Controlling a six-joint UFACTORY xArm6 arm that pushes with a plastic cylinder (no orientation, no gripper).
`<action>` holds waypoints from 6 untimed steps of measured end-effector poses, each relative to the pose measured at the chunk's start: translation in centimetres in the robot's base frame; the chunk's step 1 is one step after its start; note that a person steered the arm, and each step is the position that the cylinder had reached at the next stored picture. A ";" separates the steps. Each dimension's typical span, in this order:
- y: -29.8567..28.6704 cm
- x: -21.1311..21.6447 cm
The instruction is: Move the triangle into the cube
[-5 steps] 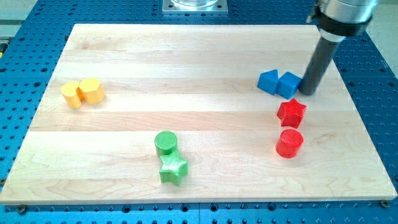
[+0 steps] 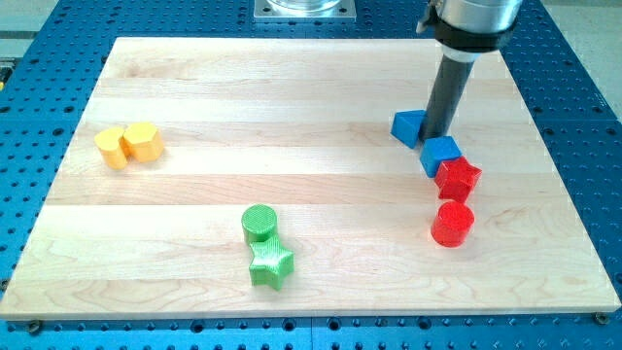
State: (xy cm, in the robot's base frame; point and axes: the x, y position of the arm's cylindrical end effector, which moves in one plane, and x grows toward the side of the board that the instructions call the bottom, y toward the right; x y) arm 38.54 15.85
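The blue triangle [image 2: 407, 127] lies at the view's right, just left of my rod. The blue cube [image 2: 441, 155] lies below and right of it, touching the red star [image 2: 458, 179]. My tip [image 2: 434, 134] stands between the two blue blocks, against the triangle's right side and just above the cube. The two blue blocks are slightly apart.
A red cylinder [image 2: 452, 224] sits below the red star. A green cylinder [image 2: 259, 224] and green star [image 2: 271, 262] are at the bottom middle. Two yellow blocks [image 2: 129, 145] are at the left. The wooden board [image 2: 292, 117] ends on a blue perforated table.
My tip moved left, from the cube's right side to between the blue blocks. The cube slid down against the red star; the triangle shifted left.
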 end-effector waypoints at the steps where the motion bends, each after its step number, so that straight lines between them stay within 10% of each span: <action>1: -1.6 -3.0; 6: -7.0 6.4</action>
